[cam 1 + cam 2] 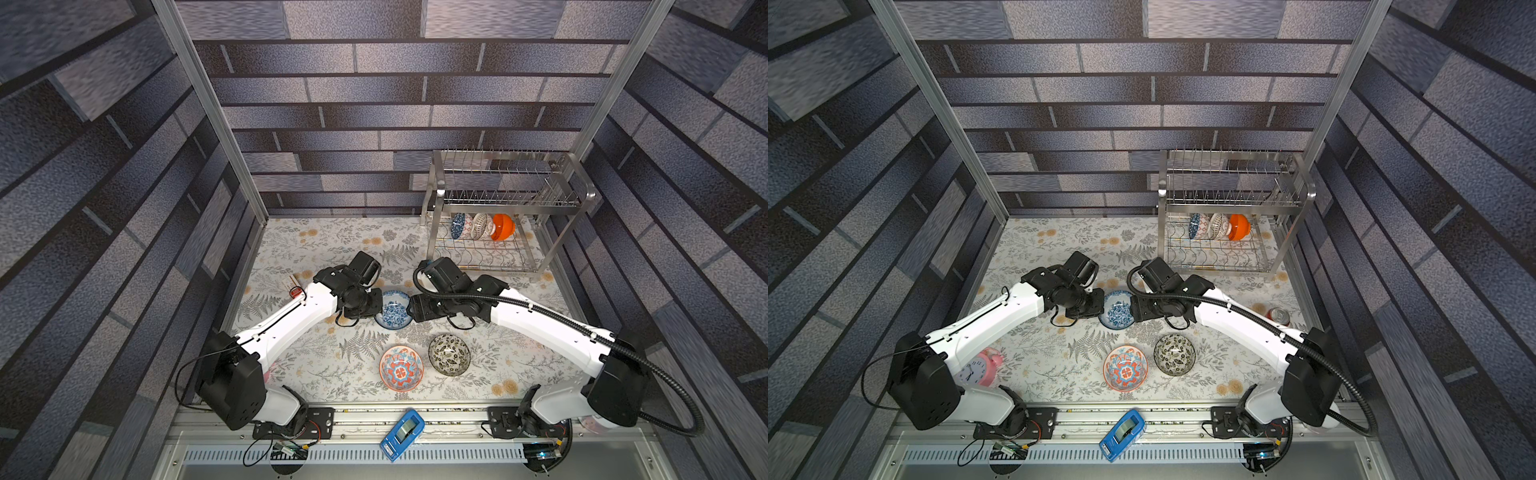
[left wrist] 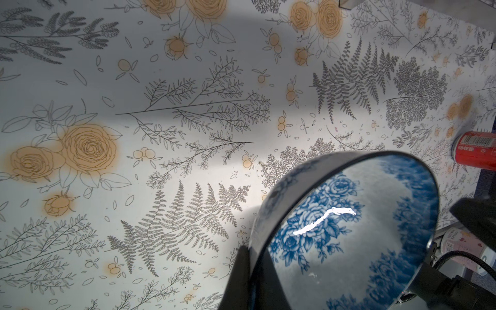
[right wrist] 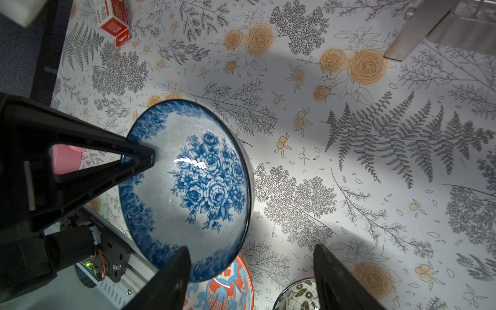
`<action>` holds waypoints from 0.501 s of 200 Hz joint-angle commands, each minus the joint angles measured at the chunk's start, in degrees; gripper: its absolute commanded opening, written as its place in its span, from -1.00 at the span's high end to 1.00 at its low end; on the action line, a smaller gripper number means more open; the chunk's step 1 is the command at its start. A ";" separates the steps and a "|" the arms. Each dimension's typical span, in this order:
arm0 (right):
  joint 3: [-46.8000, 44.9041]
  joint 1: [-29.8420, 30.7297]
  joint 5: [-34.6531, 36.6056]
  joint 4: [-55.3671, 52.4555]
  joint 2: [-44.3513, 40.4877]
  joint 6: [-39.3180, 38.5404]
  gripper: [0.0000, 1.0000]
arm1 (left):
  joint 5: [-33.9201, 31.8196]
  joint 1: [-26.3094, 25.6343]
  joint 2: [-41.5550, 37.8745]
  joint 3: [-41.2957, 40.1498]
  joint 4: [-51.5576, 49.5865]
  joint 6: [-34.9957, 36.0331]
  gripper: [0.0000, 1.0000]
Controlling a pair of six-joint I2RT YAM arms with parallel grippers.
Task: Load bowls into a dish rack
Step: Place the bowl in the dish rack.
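Observation:
The blue-white floral bowl (image 1: 394, 309) (image 1: 1117, 309) hangs tilted above the table between both arms. My left gripper (image 2: 252, 249) (image 1: 379, 307) is shut on its rim, one finger inside and one outside. My right gripper (image 3: 251, 248) (image 1: 409, 309) is open, its fingers standing either side of the opposite rim with a gap. The red-and-blue medallion bowl (image 1: 401, 369) (image 3: 225, 292) and the black-and-white floral bowl (image 1: 449, 354) (image 3: 298, 295) sit upright on the table nearer the front. The dish rack (image 1: 511, 199) (image 1: 1233, 199) stands at the back right; its lower tier holds the orange bowl (image 1: 503, 227) and patterned bowls (image 1: 469, 226) on edge.
A pink alarm clock (image 1: 982, 368) stands by the left arm. A red can (image 1: 1278, 316) (image 2: 475, 150) lies by the right arm. A red-and-white box (image 1: 294, 286) (image 3: 115, 24) sits at the left. A blue device (image 1: 402, 434) rests on the front rail.

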 commanded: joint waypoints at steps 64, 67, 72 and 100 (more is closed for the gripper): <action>6.90 0.40 -1.45 -4.08 6.37 -0.79 0.05 | 1.54 -1.22 -0.68 1.28 1.90 0.51 1.00; 7.04 0.32 -1.40 -4.18 6.51 -0.82 0.07 | 1.54 -1.28 -0.70 1.29 1.90 0.48 1.00; 7.08 0.30 -1.39 -4.28 6.69 -0.84 0.09 | 1.54 -1.40 -0.76 1.28 1.90 0.42 1.00; 7.61 0.14 -0.81 -4.52 7.42 -0.68 0.16 | 1.45 -1.63 -0.76 1.26 1.99 0.37 1.00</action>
